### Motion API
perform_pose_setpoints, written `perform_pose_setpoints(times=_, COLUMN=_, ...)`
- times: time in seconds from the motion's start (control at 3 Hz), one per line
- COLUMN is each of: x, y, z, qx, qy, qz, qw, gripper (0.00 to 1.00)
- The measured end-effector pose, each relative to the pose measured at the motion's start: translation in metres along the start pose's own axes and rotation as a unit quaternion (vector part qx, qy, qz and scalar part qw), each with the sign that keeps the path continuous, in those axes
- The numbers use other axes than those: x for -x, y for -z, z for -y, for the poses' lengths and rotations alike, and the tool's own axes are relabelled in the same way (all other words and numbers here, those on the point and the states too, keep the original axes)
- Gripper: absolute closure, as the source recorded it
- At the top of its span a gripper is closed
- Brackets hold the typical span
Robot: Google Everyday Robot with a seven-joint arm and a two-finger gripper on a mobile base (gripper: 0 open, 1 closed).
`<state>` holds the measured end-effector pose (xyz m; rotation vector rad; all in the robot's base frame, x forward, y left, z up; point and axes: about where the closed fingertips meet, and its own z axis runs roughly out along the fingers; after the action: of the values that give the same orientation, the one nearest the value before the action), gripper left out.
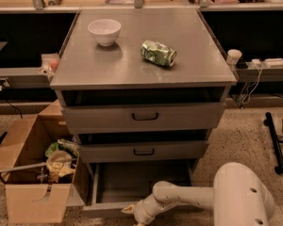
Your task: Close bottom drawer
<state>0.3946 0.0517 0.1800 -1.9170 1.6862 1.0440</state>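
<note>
Bottom drawer pulled out, right below middle drawer front. My claw sits at its front panel, left of center; claw is open. Bowl and can on tabletop above.

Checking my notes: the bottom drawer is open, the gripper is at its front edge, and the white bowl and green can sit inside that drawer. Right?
Not quite. The camera view shows the bowl and can on the cabinet top, not inside the bottom drawer. The drawer is open, and the gripper is at its front edge.
</note>
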Motion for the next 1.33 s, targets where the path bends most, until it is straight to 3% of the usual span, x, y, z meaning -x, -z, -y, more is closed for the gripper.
perform_pose_setpoints(times=0.67, x=-0.008, y=-0.004, z=0.031, qx=-0.051, qy=0.005, qz=-0.047, qw=0.9976, gripper=0.57)
perform_pose_setpoints(times=1.33, x=-0.013, y=-0.002, z=0.046, qx=-0.092, qy=-0.009, qz=-0.052, qw=0.9943, gripper=1.0)
